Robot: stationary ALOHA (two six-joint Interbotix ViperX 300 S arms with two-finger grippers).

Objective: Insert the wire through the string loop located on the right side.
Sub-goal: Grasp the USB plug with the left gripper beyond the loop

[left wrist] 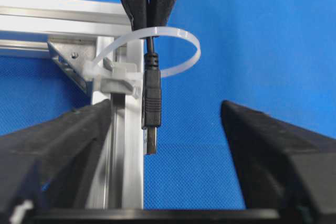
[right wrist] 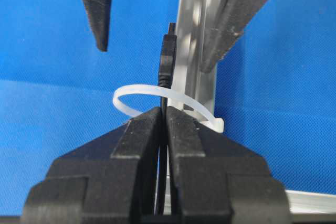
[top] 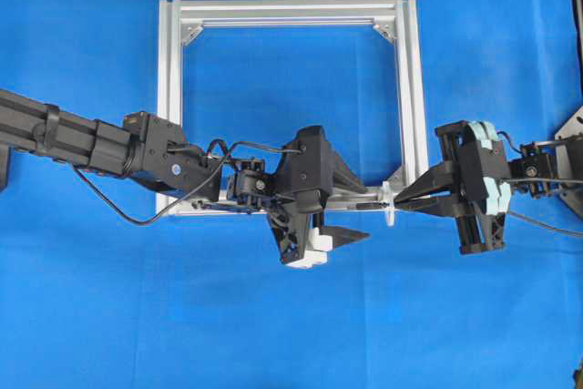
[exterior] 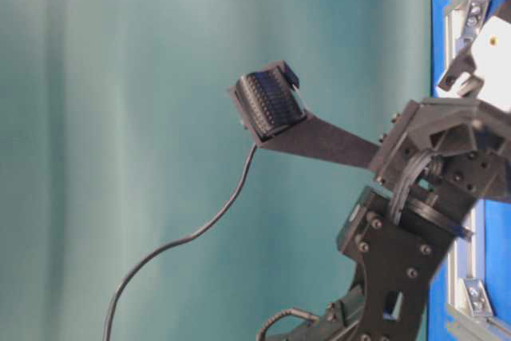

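The whitish string loop (right wrist: 137,94) stands on the right end of the frame's near rail (top: 390,204). The wire's dark plug (right wrist: 167,59) with its silvery tip (left wrist: 151,141) has passed through the string loop (left wrist: 181,36). My right gripper (right wrist: 164,113) is shut on the thin black wire just behind the loop, and it reaches in from the right (top: 401,198). My left gripper (left wrist: 167,109) is open, its fingers (left wrist: 79,135) standing on either side of the plug (left wrist: 150,100) without touching it. Seen from overhead, the left gripper (top: 369,212) faces the loop from the left.
A square aluminium frame (top: 414,88) with silver corner brackets (left wrist: 68,59) lies on the blue mat. The left arm (top: 91,143) crosses the frame's lower left corner. At table level, a black arm part (exterior: 415,221) and a hanging black cable (exterior: 200,233) fill the view.
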